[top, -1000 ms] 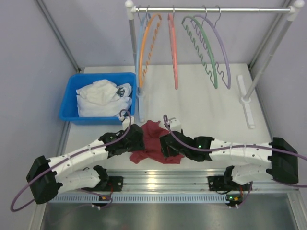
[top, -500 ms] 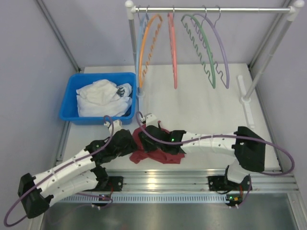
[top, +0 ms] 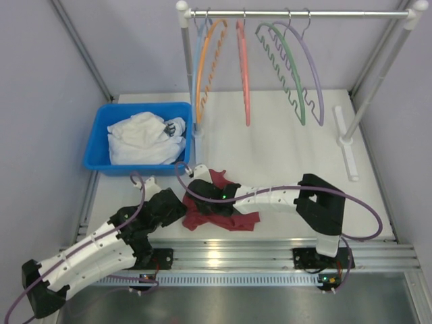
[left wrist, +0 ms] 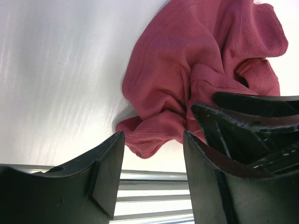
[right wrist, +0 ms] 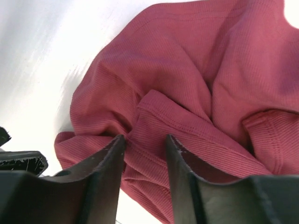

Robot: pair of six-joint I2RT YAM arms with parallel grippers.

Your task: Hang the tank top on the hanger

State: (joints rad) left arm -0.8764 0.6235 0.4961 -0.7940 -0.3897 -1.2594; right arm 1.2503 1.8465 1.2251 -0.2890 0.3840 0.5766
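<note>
Table [top: 283, 148], top view: the tank top [top: 233, 221] lies crumpled and flat at lower centre between the two arms. The hanger [top: 316, 71] hangs bare on the rail [top: 297, 13] at upper right, well apart from it (so none of the hanging is done; judged to be the pick-up stage). The left gripper [left wrist: 152, 140] sits low at the cloth's edge with fingers spread and gripping nothing, while the right gripper [right wrist: 145, 140] is down on the heap, fingers narrowly apart astride a raised fold; cannot tell whether they pinch it.
</note>
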